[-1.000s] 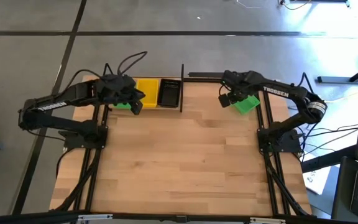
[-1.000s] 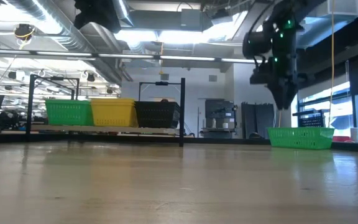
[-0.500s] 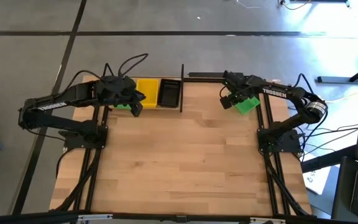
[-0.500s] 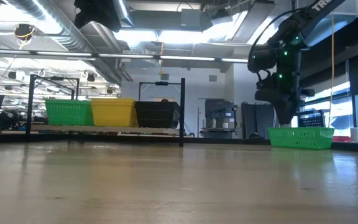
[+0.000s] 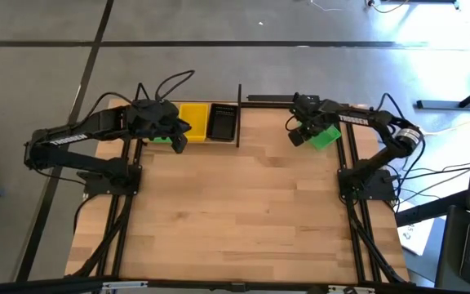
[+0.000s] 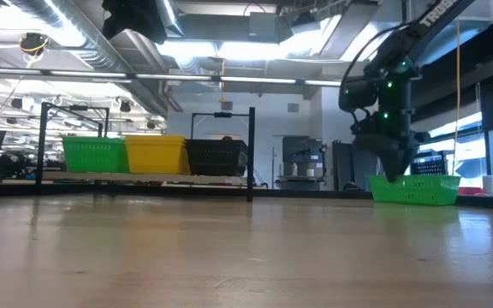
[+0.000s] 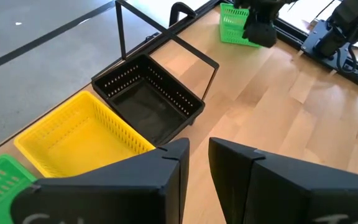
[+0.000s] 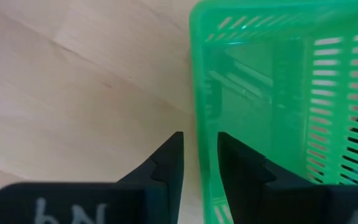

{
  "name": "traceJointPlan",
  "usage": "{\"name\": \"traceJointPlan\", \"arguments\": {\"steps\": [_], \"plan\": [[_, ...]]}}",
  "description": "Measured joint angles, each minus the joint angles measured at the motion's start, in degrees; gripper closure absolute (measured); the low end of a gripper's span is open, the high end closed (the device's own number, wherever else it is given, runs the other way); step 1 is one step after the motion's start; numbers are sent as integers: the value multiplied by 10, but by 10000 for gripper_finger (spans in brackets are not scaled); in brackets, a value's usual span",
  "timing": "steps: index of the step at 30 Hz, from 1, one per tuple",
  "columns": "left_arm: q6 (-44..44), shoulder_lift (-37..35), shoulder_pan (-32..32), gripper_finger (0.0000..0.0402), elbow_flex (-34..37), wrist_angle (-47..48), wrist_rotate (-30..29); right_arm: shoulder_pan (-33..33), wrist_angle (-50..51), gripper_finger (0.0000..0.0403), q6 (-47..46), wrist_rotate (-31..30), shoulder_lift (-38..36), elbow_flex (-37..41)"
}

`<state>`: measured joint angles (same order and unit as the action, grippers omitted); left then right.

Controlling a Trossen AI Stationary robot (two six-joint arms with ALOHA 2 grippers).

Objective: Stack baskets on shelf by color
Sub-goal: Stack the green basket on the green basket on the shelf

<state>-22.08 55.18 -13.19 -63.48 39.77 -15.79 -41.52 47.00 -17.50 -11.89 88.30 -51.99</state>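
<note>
Baskets sit in a row on the shelf at the worktop's far edge: green, yellow, black. A loose green basket rests near the far right corner, where the right gripper, its arm lettered TROSSEN, has slightly parted fingers straddling the basket's wall, not yet pinching it. Above the shelf, the left gripper hangs with narrowly parted fingers, holding nothing.

From above, the left arm hides most of the shelf's green basket. The lone green basket runs off the right wrist view's edge — contact between the right gripper and its rim is unclear.
</note>
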Motion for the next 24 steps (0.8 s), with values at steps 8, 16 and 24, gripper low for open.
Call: {"name": "traceJointPlan", "arguments": {"steps": [8,16,24], "plan": [[0,0,0,350,0,0,0,4,-19,347,30,27,41,0],[2,0,0,350,0,3,0,79,-20,398,106,43,37,-11],[3,0,0,350,0,18,0,237,-9,401,214,101,38,-76]]}}
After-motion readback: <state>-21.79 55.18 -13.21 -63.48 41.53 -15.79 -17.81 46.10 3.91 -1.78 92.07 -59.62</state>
